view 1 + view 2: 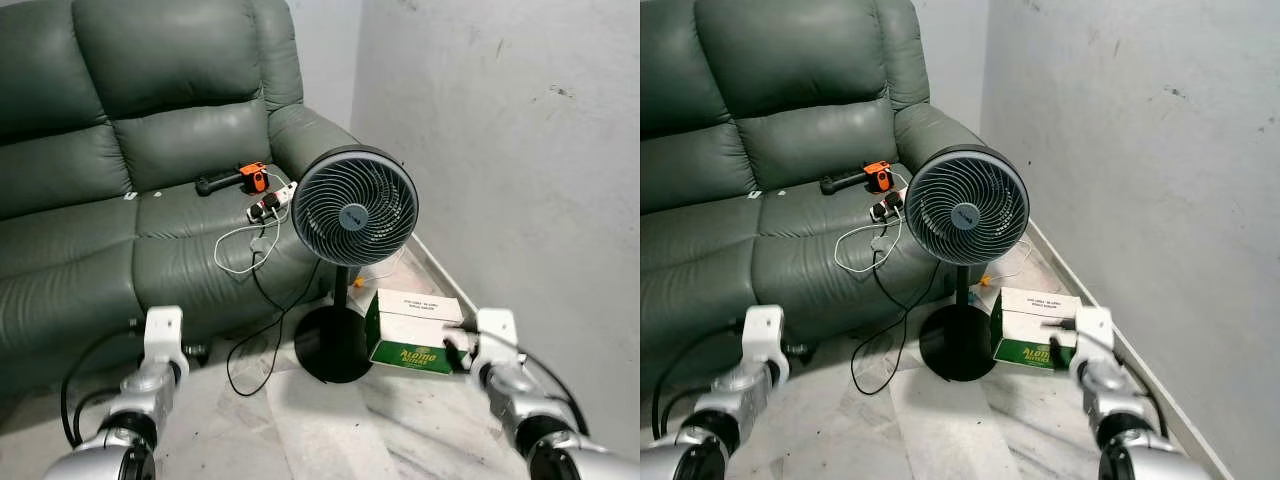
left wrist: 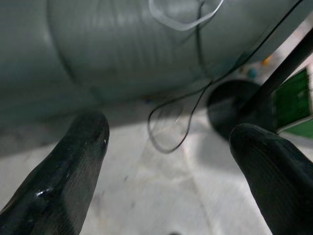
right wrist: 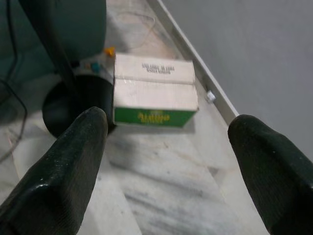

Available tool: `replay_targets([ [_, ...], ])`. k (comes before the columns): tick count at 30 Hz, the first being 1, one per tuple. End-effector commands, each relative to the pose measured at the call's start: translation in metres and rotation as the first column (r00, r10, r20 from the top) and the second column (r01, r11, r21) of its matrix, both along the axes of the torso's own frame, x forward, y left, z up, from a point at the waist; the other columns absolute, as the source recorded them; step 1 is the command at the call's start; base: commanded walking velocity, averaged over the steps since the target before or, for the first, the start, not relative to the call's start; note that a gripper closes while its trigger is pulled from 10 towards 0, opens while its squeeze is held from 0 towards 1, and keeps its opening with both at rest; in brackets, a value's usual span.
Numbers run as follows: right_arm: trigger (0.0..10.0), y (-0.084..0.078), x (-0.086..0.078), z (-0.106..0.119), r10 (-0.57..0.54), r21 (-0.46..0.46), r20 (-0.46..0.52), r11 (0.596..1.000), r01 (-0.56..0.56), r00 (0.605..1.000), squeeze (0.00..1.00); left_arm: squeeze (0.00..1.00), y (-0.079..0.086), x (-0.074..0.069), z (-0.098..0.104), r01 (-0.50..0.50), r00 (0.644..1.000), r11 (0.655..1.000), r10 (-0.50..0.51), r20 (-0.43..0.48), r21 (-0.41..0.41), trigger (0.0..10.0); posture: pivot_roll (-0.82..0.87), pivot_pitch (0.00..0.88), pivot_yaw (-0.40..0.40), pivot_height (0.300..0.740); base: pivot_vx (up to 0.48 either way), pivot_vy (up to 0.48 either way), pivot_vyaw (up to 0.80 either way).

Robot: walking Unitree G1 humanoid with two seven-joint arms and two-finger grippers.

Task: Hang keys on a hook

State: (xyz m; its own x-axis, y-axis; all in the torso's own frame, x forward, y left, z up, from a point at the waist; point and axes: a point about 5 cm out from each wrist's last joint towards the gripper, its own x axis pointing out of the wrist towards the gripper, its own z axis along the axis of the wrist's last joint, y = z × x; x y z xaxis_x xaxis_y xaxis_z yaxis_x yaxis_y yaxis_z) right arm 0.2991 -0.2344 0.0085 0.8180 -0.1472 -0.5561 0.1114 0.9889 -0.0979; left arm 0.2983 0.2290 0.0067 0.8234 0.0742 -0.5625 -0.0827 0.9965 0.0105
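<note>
My left gripper (image 2: 166, 161) hung low with its two black fingers spread wide and nothing between them, pointed at the marble floor (image 1: 300, 420) and the front of the sofa (image 1: 120, 160). My right gripper (image 3: 166, 156) was the same — fingers well apart, empty — and it looked down on a green-and-white carton (image 3: 155, 93) lying shut on the floor just beside the round black base of the standing fan (image 1: 352, 205). What the carton held I could not tell. Both arms were low at the edges of my head view, left toward the sofa, right toward the grey wall (image 1: 520, 150). The thing my next move turned on was missing from sight: I could make out no keys and no hook, neither on the wall nor on the sofa, so I could not say which way they lay from either gripper, how they were oriented, or which arm was nearer. On the sofa seat lay a black-and-orange tool (image 1: 235, 180) and, near it, a power strip (image 1: 272, 203) with a white cable (image 1: 240, 250) looped over the cushion and a black cord (image 1: 262, 340) trailing down to the floor. I judged that the task had not really begun — I would first have to turn or walk to find the keys.
</note>
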Motion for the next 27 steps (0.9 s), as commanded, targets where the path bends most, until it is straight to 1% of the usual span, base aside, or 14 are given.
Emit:
replay_targets([
  [1, 10.0, 0.004, 0.005, 0.005, 0.022, 0.041, 0.038, 0.999, -0.024, 0.999, 0.0, 0.0, 0.003, 0.0, 0.002, 0.022, 0.999, 1.0, -0.022, 0.024, -0.003, 10.0, 0.04, 0.0, -0.002, 0.74, 0.0, 0.0, 0.0],
  [3, 10.0, 0.004, 0.009, 0.01, 0.047, 0.039, 0.078, 0.998, -0.05, 0.996, 0.0, 0.0, 0.005, 0.0, 0.004, 0.006, 0.998, 0.999, -0.003, 0.066, -0.034, 10.0, 0.04, 0.0, -0.002, 0.74, 0.0, 0.0, 0.0],
  [7, 10.0, 0.0, 0.012, 0.018, 0.066, 0.057, 0.145, 0.996, -0.075, 0.987, 0.0, 0.0, 0.014, 0.0, 0.012, -0.01, 0.987, 1.0, 0.012, 0.16, -0.016, 10.0, 0.04, 0.0, -0.002, 0.74, 0.0, 0.0, 0.0],
  [8, 10.0, -0.003, 0.014, 0.022, 0.077, 0.053, 0.177, 0.995, -0.087, 0.981, 0.0, 0.0, 0.016, 0.0, 0.017, 0.011, 0.976, 1.0, -0.013, 0.216, 0.009, 10.0, 0.02, 0.0, -0.002, 0.74, 0.0, 0.0, 0.0],
  [10, 10.0, -0.005, 0.016, 0.027, 0.087, 0.046, 0.201, 0.994, -0.098, 0.976, 0.0, 0.0, 0.016, 0.001, 0.021, 0.022, 0.968, 0.999, -0.028, 0.251, 0.027, 10.0, 0.01, 0.0, -0.01, 0.74, 0.0, 0.0, 0.0],
  [12, 10.0, -0.01, 0.019, 0.036, 0.094, 0.042, 0.248, 0.993, -0.108, 0.964, 0.0, 0.0, 0.011, 0.002, 0.029, 0.064, 0.943, 0.996, -0.082, 0.321, 0.069, 10.0, 0.02, 0.0, -0.017, 0.74, 0.0, 0.0, 0.0],
  [14, 10.0, -0.012, 0.025, 0.048, 0.11, 0.043, 0.306, 0.991, -0.129, 0.946, 0.0, 0.0, 0.004, 0.003, 0.038, 0.097, 0.919, 0.993, -0.113, 0.378, 0.059, 10.0, 0.02, 0.0, -0.019, 0.74, 0.0, 0.0, 0.0],
  [16, 10.0, -0.011, 0.027, 0.052, 0.131, 0.034, 0.325, 0.988, -0.15, 0.936, 0.0, 0.0, 0.0, 0.003, 0.041, 0.121, 0.906, 0.991, -0.136, 0.4, 0.062, 10.0, 0.02, 0.0, -0.02, 0.74, 0.0, 0.0, 0.0],
  [17, 10.0, -0.009, 0.029, 0.056, 0.157, 0.023, 0.346, 0.984, -0.176, 0.925, 0.0, 0.0, -0.006, 0.003, 0.046, 0.163, 0.884, 0.982, -0.189, 0.427, 0.097, 10.0, 0.03, 0.0, -0.024, 0.74, 0.0, 0.0, 0.0],
  [19, 10.0, -0.007, 0.032, 0.061, 0.178, 0.022, 0.368, 0.98, -0.2, 0.913, 0.0, 0.0, -0.011, 0.005, 0.052, 0.191, 0.864, 0.974, -0.226, 0.449, 0.124, 10.0, 0.03, 0.0, -0.024, 0.74, 0.0, 0.0, 0.0],
  [22, 10.0, -0.003, 0.035, 0.07, 0.223, 0.027, 0.414, 0.966, -0.256, 0.883, 0.0, 0.0, -0.019, 0.005, 0.062, 0.205, 0.843, 0.972, -0.236, 0.483, 0.118, 10.0, 0.04, 0.0, -0.023, 0.74, 0.0, 0.0, 0.0],
  [24, 10.0, -0.001, 0.035, 0.077, 0.255, 0.028, 0.45, 0.954, -0.299, 0.856, 0.0, 0.0, -0.029, 0.003, 0.072, 0.243, 0.816, 0.962, -0.27, 0.511, 0.121, 10.0, 0.04, 0.0, -0.022, 0.74, 0.0, 0.0, 0.0],
  [26, 10.0, -0.001, 0.035, 0.08, 0.253, 0.041, 0.465, 0.951, -0.306, 0.848, 0.0, 0.0, -0.032, 0.001, 0.077, 0.247, 0.808, 0.963, -0.268, 0.525, 0.111, 10.0, 0.04, 0.0, -0.022, 0.74, 0.0, 0.0, 0.0],
  [27, 10.0, 0.001, 0.034, 0.085, 0.278, 0.036, 0.481, 0.941, -0.336, 0.832, 0.0, 0.0, -0.037, -0.002, 0.081, 0.262, 0.804, 0.961, -0.268, 0.53, 0.089, 10.0, 0.03, 0.0, -0.017, 0.74, 0.0, 0.0, 0.0],
])
